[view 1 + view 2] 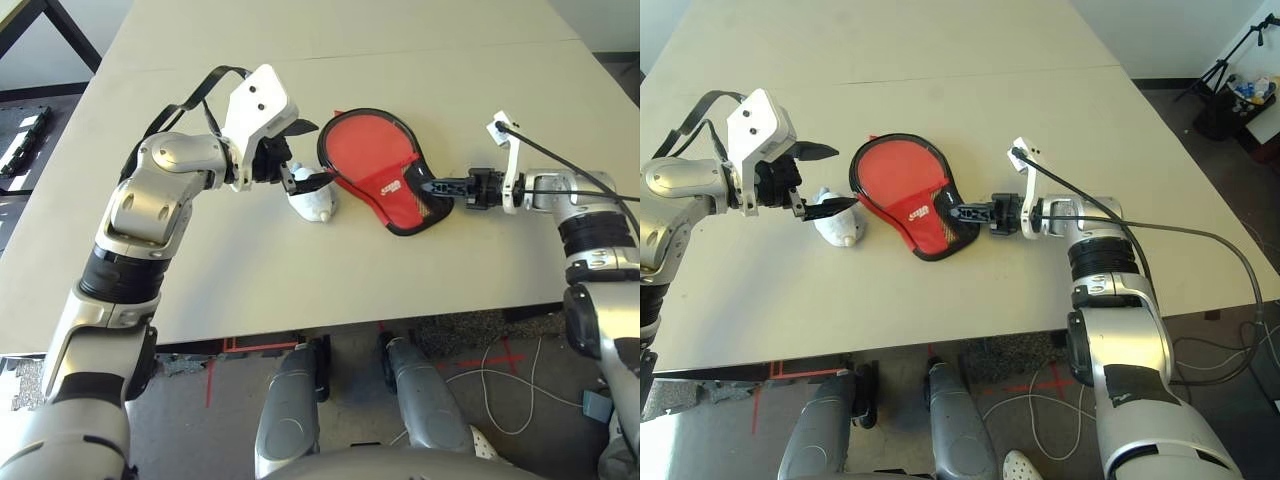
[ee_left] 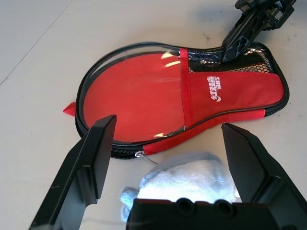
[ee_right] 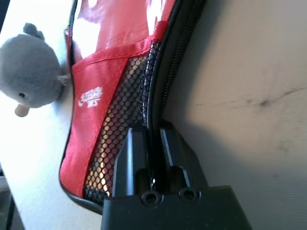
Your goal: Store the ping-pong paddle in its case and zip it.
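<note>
Case [image 1: 378,170] is lying red side up on the tabletop [image 1: 400,60]. Right gripper [image 1: 432,186] is pinching its zipper rim, probably for zipping. Left gripper [image 1: 303,155], fingers apart, is hovering over a plush toy [image 1: 316,203].

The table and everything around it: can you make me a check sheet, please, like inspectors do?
Surface: tan table, a seam line across the far part.
Job's things: red case lies flat, mesh pocket and white logo up; paddle not visible as a separate item.
Clutter: white plush toy beside the case, below the left fingers.
Grippers: left gripper open, over the toy, apart from the case; right gripper shut on the zipper rim at the case's narrow end.
Cables: black cable runs along the right arm; white cord on the floor.
Surroundings: red tape marks on the floor, a tripod in the far corner.
</note>
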You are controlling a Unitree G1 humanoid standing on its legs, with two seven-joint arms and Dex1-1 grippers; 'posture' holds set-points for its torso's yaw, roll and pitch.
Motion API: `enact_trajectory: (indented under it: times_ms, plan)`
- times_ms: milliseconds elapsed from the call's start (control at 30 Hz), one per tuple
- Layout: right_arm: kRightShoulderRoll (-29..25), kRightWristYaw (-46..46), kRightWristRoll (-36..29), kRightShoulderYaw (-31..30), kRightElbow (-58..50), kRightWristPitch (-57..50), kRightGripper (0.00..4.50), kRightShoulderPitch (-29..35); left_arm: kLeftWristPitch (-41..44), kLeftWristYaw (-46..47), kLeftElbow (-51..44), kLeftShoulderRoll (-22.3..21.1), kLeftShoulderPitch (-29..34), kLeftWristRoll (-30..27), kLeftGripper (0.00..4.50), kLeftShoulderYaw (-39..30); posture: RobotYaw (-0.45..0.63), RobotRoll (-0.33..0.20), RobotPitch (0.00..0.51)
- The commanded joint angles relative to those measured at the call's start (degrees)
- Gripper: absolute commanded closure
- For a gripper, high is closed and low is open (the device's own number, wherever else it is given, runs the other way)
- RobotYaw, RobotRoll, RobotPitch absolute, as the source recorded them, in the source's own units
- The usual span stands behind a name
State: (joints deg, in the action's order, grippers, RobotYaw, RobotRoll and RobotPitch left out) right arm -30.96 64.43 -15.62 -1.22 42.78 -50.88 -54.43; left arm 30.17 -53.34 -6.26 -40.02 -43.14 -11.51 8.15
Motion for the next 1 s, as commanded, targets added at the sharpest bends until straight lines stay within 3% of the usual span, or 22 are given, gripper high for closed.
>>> enact_trajectory:
  times_ms: [33, 233, 467, 800, 1000]
  plan:
    - [-0.3, -0.8, 1.3, -2.2, 0.6, -2.3, 4.47, 2.8, -0.7, -0.2, 0.4, 0.2, 0.8, 0.6, 0.00, 0.5, 0.01, 0.000, 0.251]
    - [-1.1, -1.3, 0.8, -2.5, -2.3, -5.5, 4.47, 5.0, -1.3, -0.3, 0.9, 0.5, 0.7, 1.2, 0.00, 0.6, 0.01, 0.000, 0.252]
    - [-4.4, -0.6, -2.1, -3.1, -13.2, -12.8, 4.47, 10.4, -1.9, -0.4, 1.4, 0.5, 0.8, 1.7, 0.00, 0.6, 0.01, 0.000, 0.256]
    - [-8.6, -1.8, -12.5, -2.7, -35.3, -26.9, 4.47, 20.9, -2.2, -0.2, 1.6, 1.0, 1.0, 2.0, 0.00, 0.8, 0.00, 0.000, 0.259]
    - [-9.0, -5.1, -16.8, -0.6, -42.4, -32.0, 4.47, 25.5, -2.3, -0.4, 1.7, 1.2, 1.0, 2.4, 0.00, 0.8, 0.00, 0.000, 0.257]
